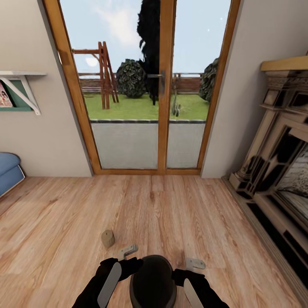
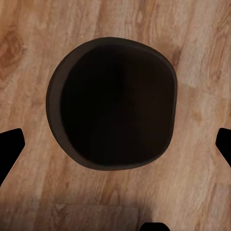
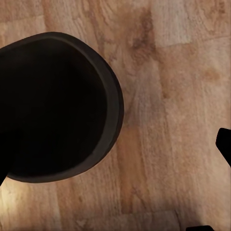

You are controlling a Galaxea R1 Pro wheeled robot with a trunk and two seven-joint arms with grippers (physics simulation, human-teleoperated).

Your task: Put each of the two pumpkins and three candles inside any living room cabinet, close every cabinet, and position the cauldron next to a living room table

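- Flanking the cauldron (image 1: 153,280), left end effector (image 1: 124,256) and right end effector (image 1: 191,267) stand spread wide, empty.
- Looks rigid, heavy, smooth; squeeze its belly from both sides.

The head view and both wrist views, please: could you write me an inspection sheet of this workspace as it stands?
Surface: light wood plank floor, bare around the robot.
Job's things: black cauldron stands on the floor between the two arms; one beige candle stands upright on the floor, ahead and to its left, apart from it.
Clutter: nothing seen.
Grippers: left pincer and right pincer flank the cauldron, fingers spread, neither holding it.
Cables: nothing seen.
Surroundings: wood-framed glass doors ahead, shut; fireplace at right; blue sofa edge and a wall shelf at left.
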